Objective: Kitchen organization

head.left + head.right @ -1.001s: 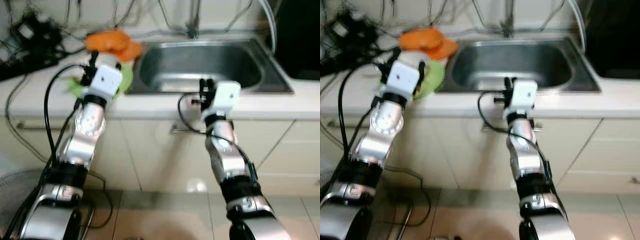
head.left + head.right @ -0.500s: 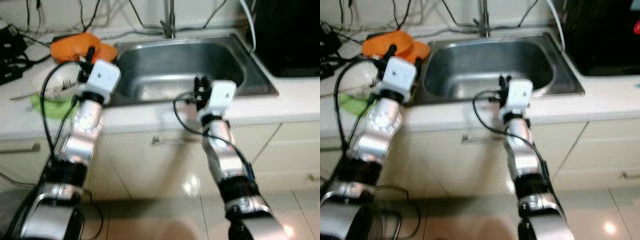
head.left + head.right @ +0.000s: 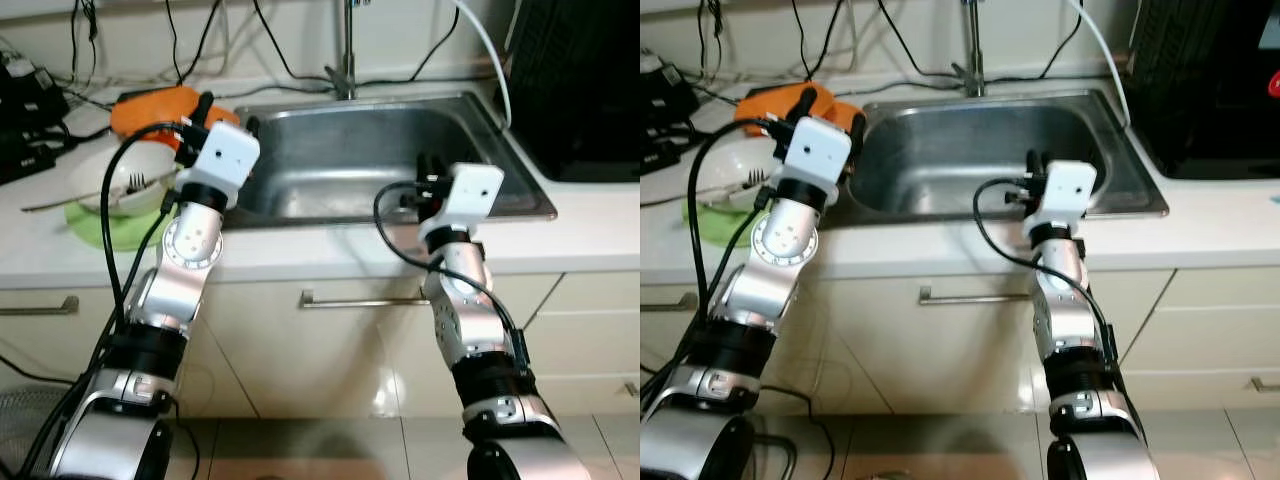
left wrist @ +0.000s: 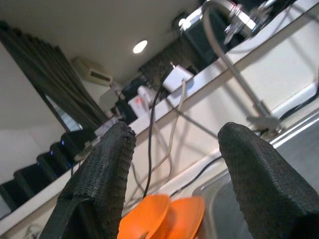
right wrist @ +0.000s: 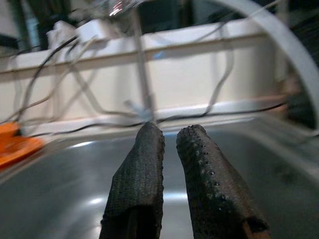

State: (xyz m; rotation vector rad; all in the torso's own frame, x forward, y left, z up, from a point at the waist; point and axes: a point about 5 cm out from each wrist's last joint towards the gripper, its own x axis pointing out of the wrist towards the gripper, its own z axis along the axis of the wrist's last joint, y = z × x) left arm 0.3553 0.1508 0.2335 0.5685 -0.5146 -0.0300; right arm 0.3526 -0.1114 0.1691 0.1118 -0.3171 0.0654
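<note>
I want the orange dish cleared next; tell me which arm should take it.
Probably left. The left end effector, fingers open, points at the orange dish; the right end effector, nearly shut, is over the sink.

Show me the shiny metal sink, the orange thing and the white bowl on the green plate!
shiny metal sink [image 3: 340, 160], left eye view, bare basin floor.
orange thing [image 3: 150, 103], left eye view, top surface.
white bowl [image 3: 105, 180], left eye view, front wall.
green plate [image 3: 110, 230], left eye view, front rim.
</note>
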